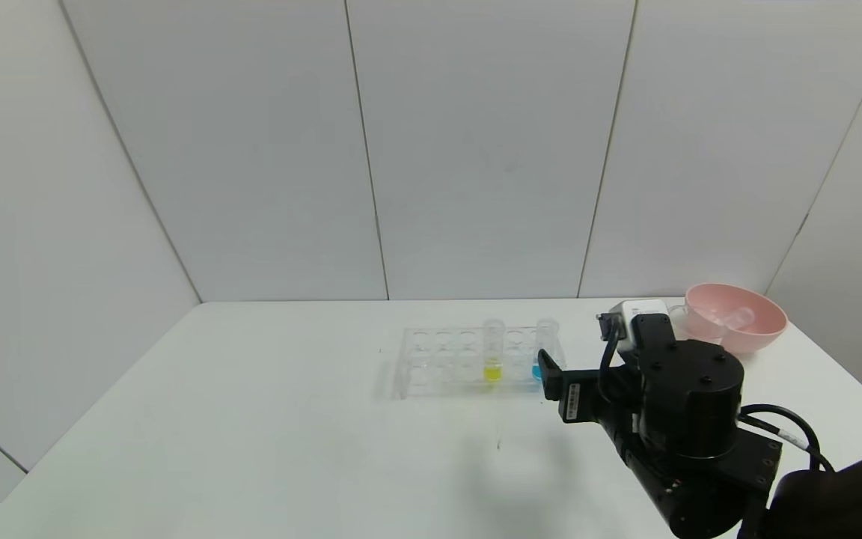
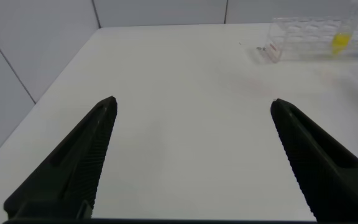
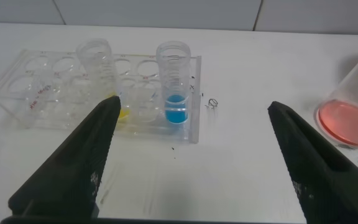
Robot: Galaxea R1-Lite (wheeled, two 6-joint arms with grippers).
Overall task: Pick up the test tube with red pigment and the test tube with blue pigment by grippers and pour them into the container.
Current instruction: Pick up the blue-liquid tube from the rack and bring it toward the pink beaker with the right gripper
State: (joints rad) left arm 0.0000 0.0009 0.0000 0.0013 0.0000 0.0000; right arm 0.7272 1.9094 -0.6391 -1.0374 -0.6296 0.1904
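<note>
The test tube with blue pigment [image 3: 174, 93] stands upright in the end hole of a clear tube rack [image 3: 27, 99]; it also shows in the head view [image 1: 543, 352]. My right gripper [image 3: 192, 104] is open and empty, a short way in front of the rack's end, level with the blue tube; its black finger [image 1: 548, 376] shows in the head view. The container [image 3: 352, 109] stands to the side of the rack with orange-red liquid in its bottom. No tube with red pigment is in view. My left gripper [image 2: 191, 102] is open and empty over bare table, far from the rack.
A tube with yellow liquid [image 1: 492, 350] stands in the rack two holes from the blue one. A pink bowl [image 1: 764, 329] with something clear lying in it sits at the back right, behind my right wrist. The white table [image 1: 251, 419] ends at grey walls.
</note>
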